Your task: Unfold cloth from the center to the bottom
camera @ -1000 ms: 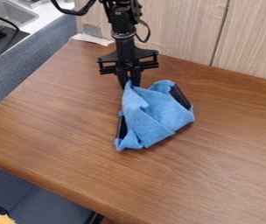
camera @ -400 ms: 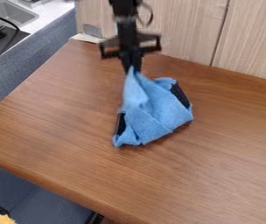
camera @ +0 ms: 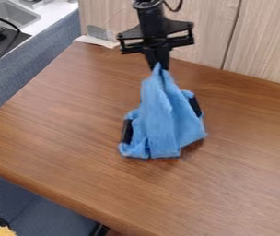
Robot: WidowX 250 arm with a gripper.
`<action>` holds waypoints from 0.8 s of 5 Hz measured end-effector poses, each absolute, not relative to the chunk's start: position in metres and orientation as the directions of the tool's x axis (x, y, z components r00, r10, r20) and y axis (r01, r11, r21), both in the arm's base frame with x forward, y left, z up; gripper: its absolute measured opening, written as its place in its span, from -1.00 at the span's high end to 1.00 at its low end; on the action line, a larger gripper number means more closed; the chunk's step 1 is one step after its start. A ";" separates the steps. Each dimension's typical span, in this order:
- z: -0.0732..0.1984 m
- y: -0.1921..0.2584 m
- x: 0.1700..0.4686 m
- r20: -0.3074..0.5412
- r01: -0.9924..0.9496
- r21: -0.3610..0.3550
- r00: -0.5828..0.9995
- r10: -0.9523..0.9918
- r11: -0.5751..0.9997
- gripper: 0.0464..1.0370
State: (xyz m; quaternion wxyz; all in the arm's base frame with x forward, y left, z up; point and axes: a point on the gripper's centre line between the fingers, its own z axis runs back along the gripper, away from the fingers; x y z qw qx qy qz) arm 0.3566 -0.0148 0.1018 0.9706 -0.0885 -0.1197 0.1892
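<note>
The one hand (camera: pixel 158 66), black with two fingers, hangs at the far side of the bench (camera: pixel 62 138), its fingers closed on the peak of the cloth. One brown wood-grained bench takes up most of the view. Behind it stand two pale wooden panels, one wider (camera: pixel 216 25) and one toward the view's right (camera: pixel 265 41), with a single dark seam between them. One blue-grey partition (camera: pixel 35 64) runs along the bench's left edge. There is one blue cloth (camera: pixel 162 115), near the middle of the bench; its top is drawn up into a single point under the hand, folds run down from there, and its lower part rests on the wood. Beyond the partition, at the view's upper left, is one metal sink (camera: pixel 12 13). Two black pieces show at the cloth's sides, one low on the left (camera: pixel 127 132) and one higher on the right (camera: pixel 195 105); what they are I cannot tell. One pale flat scrap (camera: pixel 97 41) lies at the bench's far left corner. Smallest is one orange-yellow thing (camera: pixel 6 231), partly visible in the lower left corner.
</note>
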 end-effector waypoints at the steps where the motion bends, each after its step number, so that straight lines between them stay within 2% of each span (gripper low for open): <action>1: 0.101 -0.033 0.333 0.198 -0.266 -0.233 0.929 0.313 0.936 0.96; 4: 0.080 -0.082 0.257 0.186 -0.003 -0.205 0.982 0.042 0.979 0.97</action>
